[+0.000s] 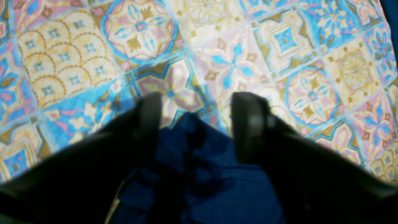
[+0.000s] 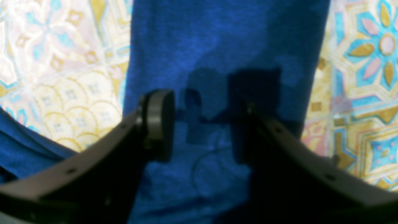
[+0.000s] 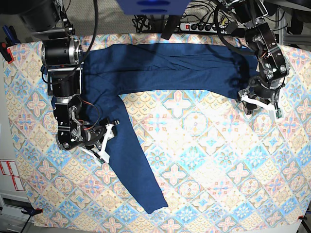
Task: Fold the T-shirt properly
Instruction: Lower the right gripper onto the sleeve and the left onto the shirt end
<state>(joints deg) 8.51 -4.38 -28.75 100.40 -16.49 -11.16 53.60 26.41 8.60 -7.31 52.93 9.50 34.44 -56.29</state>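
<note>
The dark navy T-shirt [image 3: 160, 65] lies spread along the far side of the table, with one long sleeve [image 3: 136, 165] running down toward the near edge. My right gripper [image 3: 108, 143] hovers over the middle of that sleeve's width. In the right wrist view it [image 2: 202, 124] is open, with the flat sleeve [image 2: 217, 37] under and between its fingers. My left gripper [image 3: 261, 106] is at the shirt's right sleeve end. In the left wrist view it [image 1: 199, 121] is open, with bunched navy fabric [image 1: 202, 174] lying between its fingers.
The pastel tile-patterned tablecloth [image 3: 204, 160] covers the whole table. A power strip and cables [image 3: 199, 25] lie behind the far edge. A red clamp [image 3: 5, 48] sits at the left edge.
</note>
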